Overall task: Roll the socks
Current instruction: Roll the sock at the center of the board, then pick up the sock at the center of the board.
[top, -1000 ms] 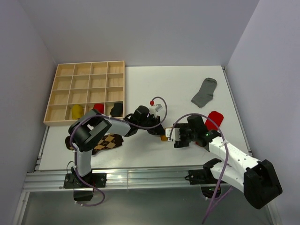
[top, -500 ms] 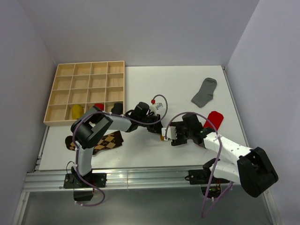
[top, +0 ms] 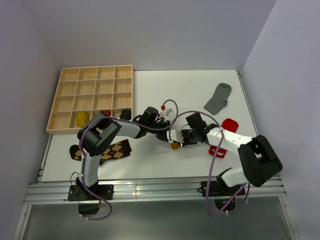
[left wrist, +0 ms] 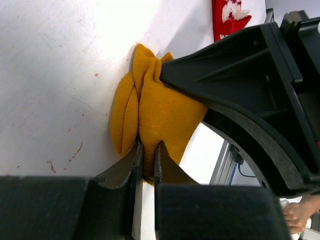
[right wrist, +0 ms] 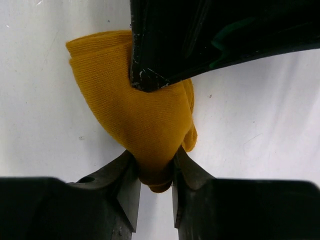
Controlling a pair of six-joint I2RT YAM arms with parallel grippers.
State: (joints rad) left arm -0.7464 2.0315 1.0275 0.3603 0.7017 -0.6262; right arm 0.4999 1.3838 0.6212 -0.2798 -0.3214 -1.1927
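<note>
L tool (left wrist: 146, 150) is nearly closed, pinching a thin fold at the near edge of the mustard sock (left wrist: 160, 115). Its fingers (left wrist: 129, 165) stand almost together w/ cloth btwn them. R tool (right wrist: 154, 172) comes from the opposite side, mostly closed, w/ both fingers (right wrist: 125, 180) pressed on the sock's narrow end. That end bulges out below the grip.

From above, the two tools meet tip to tip: L tool (top: 169, 139), R tool (top: 180, 142), the mustard sock (top: 175, 146) directly btwn them. It is bunched into a short lump and lies on the table (top: 190, 85). In the R wrist view the sock (right wrist: 140, 115) widens away from the tool, and the L tool's black finger (right wrist: 200, 35) presses on its far end.

The red sock (top: 229, 125) lies behind the R tool, partly under that forearm. Its white marks show past the mustard sock in the L wrist view (left wrist: 227, 15). The grey sock (top: 218, 98) lies flat, well apart, farther behind the R tool.

The argyle sock (top: 113, 151) lies well behind the L tool, beside that arm's elbow. The tray (top: 70, 82) sits farther back w/ a yellow bundle (top: 82, 118) in its near row. Whatever else is in that row is mostly hidden by the arm.
</note>
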